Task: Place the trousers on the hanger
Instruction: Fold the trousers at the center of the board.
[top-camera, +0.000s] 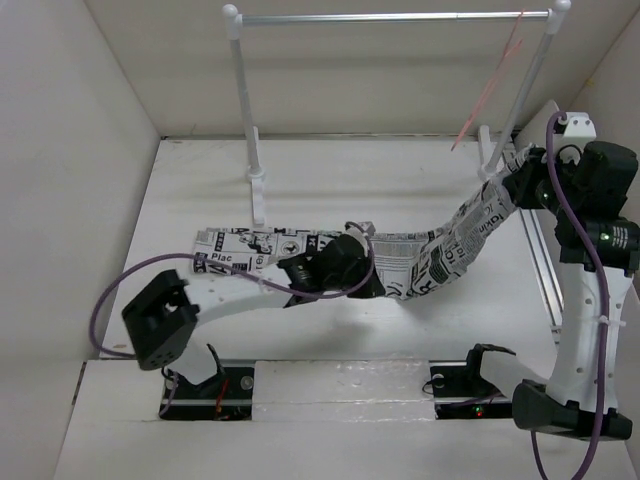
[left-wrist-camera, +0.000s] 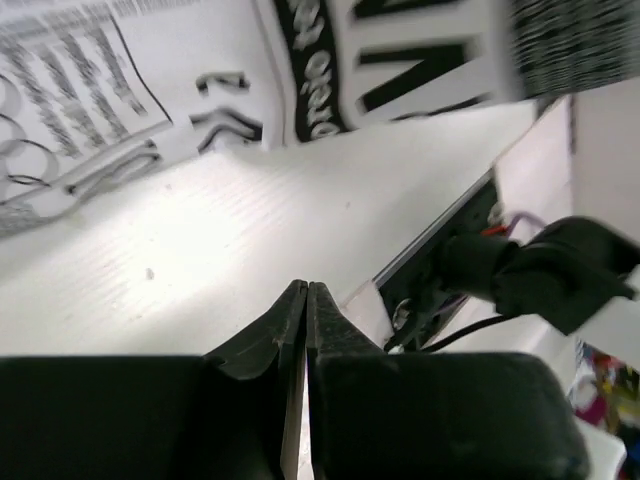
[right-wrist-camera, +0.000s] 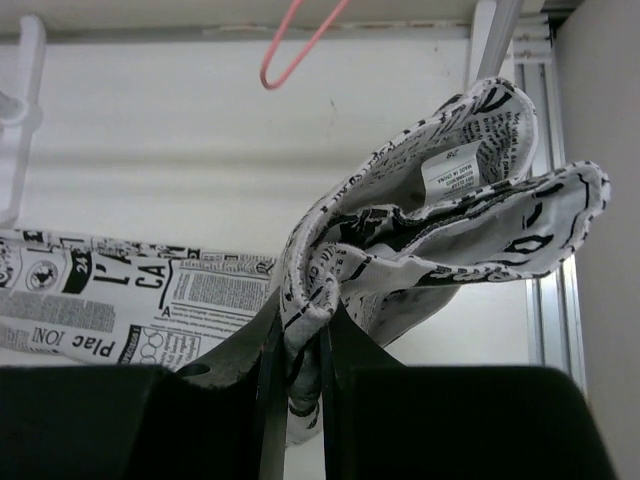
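The white table (top-camera: 330, 170) stretched out in front of my two bases, walled in by pale panels. At its far side stood the rack (top-camera: 390, 17), two white posts joined by a silver crossbar.

The trousers (top-camera: 420, 255) were spread across the middle of the table. Their left part lay flat, while their right end rose off the surface toward the rack's right post. There my right gripper (top-camera: 505, 180) held them up. In the right wrist view those fingers (right-wrist-camera: 270, 340) were pressed nearly together on a bunched fold of the printed cloth (right-wrist-camera: 420, 240), and the rest of the fold opened out above them, with a small sewn label showing inside.

The hanger (top-camera: 490, 90) hung tilted from the right end of the crossbar, close to the right post. It was above and beyond the lifted cloth and apart from it. From my right wrist I saw only its lower pink curve (right-wrist-camera: 295, 45).

My left gripper (top-camera: 375, 285) sat low at the near edge of the trousers, about midway along them. Its fingertips (left-wrist-camera: 295, 300) were closed flat against each other with nothing between them, bare table under them and the printed fabric (left-wrist-camera: 330, 60) just beyond.
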